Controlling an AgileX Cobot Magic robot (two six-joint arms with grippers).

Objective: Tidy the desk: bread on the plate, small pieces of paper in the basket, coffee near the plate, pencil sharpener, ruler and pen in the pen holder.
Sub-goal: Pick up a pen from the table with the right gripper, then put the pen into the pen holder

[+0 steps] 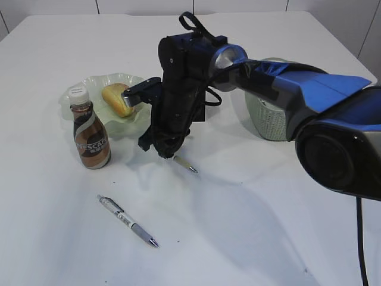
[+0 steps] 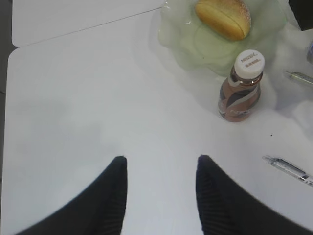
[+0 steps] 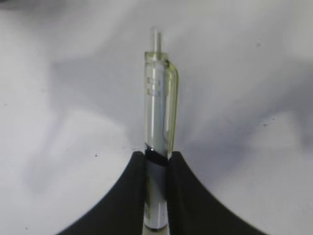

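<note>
Right gripper (image 3: pixel 156 164): my black fingers (image 3: pixel 129 196) are pinched tight on a clear-barrelled pen with a translucent clip (image 3: pixel 159 112). The grip band sits between my pads, and the clip end points away from my wrist.

Held pen, outside look: its tip end (image 1: pixel 186 165) pokes out below my right gripper (image 1: pixel 165 149), slanting down to the right, close over the white tabletop (image 1: pixel 250 226). Whether the tip touches the surface, I cannot tell.

Left gripper (image 2: pixel 161 166): my two dark fingers (image 2: pixel 115 196) stand moderately apart with only bare table showing between them. It holds nothing.

Second pen: a grey-and-white click pen with a metal tip (image 1: pixel 128 221) lies flat on the near part of the table, left of centre, well apart from both my hands. My left wrist view catches it at the right edge (image 2: pixel 288 170).

Bread: a golden oblong roll (image 1: pixel 117 99) rests in the pale green, wavy-rimmed glass plate (image 1: pixel 89 83) at far left.

Coffee: a brown Nescafé bottle with a white cap (image 1: pixel 89 134) stands upright just beside the plate, on its near side.

Basket: a pale green woven basket (image 1: pixel 268 122) sits on the right, mostly hidden behind my right arm (image 1: pixel 309 95).
</note>
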